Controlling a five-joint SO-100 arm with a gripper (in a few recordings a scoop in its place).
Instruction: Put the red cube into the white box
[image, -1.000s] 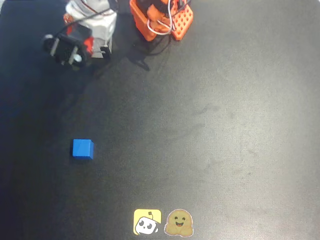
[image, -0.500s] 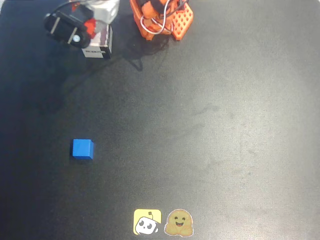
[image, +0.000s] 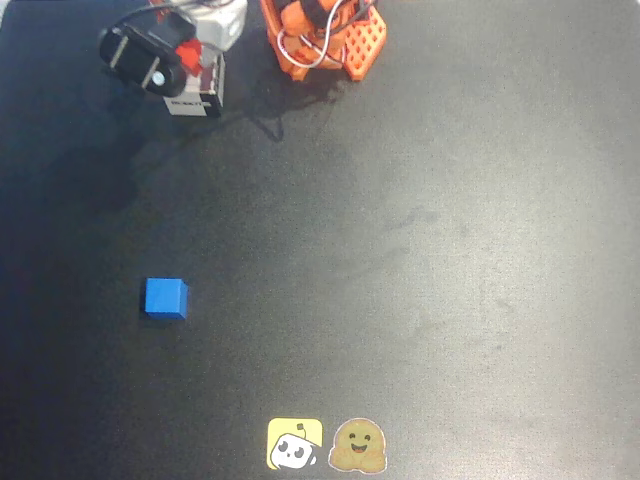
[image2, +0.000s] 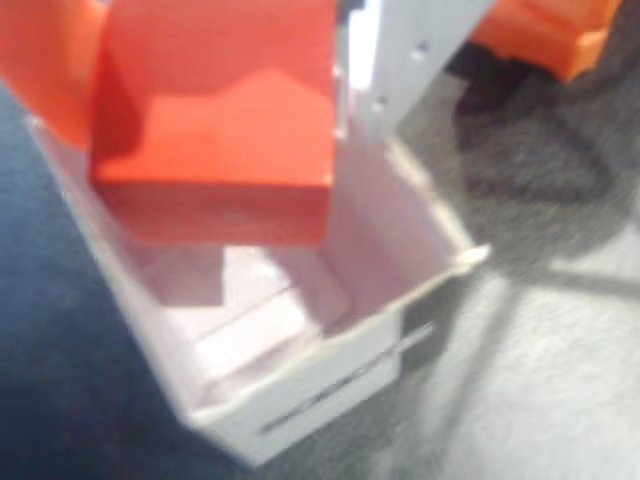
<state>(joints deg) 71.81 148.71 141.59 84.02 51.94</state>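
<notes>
Overhead view: The arm's gripper (image: 178, 62) sits at the top left of the dark table (image: 420, 250), directly above the white box (image: 199, 92). The lower wall, the right side and part of the open top of the white box show, with its dark printed label facing down in the picture. A patch of red shows at the gripper, just above that wall. The orange arm base (image: 325, 38) stands to the right of the gripper, at the top edge. The blue cube (image: 165, 298) lies alone on the table, well apart from the white box, lower left of centre. Two stickers (image: 326, 444) lie side by side at the bottom edge: one yellow, one brown.

Wrist view: The red cube (image2: 215, 120) is pinched between the jaws, an orange finger (image2: 45, 55) on its left and a white finger (image2: 415, 50) on its right. The red cube hangs over the open top of the white box (image2: 330, 385), its lower edge about level with the rim; whether it touches the inside walls cannot be determined. The interior of the white box below the cube is bare. The labelled wall faces the lower right.
</notes>
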